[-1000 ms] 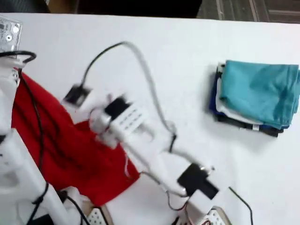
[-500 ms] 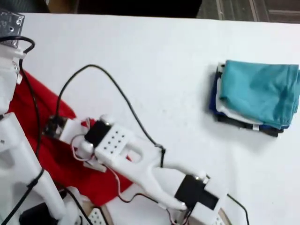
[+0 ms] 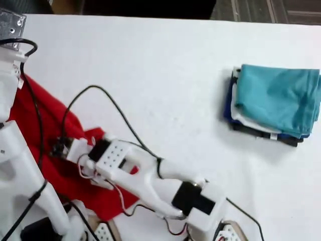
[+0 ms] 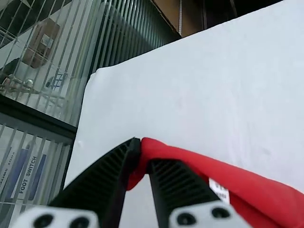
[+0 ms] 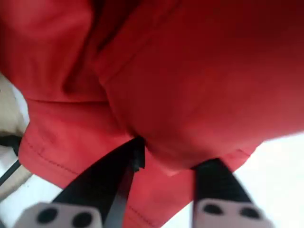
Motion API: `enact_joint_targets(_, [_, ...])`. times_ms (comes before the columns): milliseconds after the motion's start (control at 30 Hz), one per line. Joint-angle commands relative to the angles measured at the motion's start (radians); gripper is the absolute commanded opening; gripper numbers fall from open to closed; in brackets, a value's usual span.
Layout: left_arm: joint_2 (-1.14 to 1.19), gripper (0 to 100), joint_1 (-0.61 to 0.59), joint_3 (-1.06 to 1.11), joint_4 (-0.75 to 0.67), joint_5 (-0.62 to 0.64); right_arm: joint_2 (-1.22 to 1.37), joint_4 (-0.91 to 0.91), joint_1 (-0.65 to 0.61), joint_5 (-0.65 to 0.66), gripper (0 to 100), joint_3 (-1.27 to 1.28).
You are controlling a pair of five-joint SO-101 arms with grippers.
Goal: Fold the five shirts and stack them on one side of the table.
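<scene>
The left gripper (image 4: 141,148) is clenched on an edge of the red shirt (image 4: 228,183). A small tuck of cloth pokes out past the tips of its black fingers (image 4: 107,178), and the rest of the garment trails away to one side of them over the white table (image 4: 213,85). The right gripper (image 5: 171,159) is down on the same red shirt (image 5: 190,71), its fingers (image 5: 102,183) parted. A rounded fold of cloth bulges between them, and more red fabric lies beyond the tips. In the high view the right gripper (image 3: 60,148) sits on the red shirt (image 3: 70,178) spread at one side of the table (image 3: 175,60). The stack of folded shirts (image 3: 253,128), with a teal shirt (image 3: 276,98) on top, lies well apart from both grippers at the other side.
</scene>
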Motion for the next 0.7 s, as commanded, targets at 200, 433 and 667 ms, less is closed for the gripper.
enact_joint_targets(200, [0.002, 3, -0.005, 0.002, -0.018, -0.006, -0.002, 0.136, 0.320, 0.012, 2.2, -0.213])
enact_joint_targets(433, [0.003, 3, 0.087, 0.153, -0.023, -0.006, -0.002, 0.346, 0.680, 0.264, 2.2, -0.592])
enact_joint_targets(667, [-0.005, 3, 0.319, 0.113, -0.017, 0.020, -0.001, 0.522, 0.855, 0.377, 2.2, -1.030])
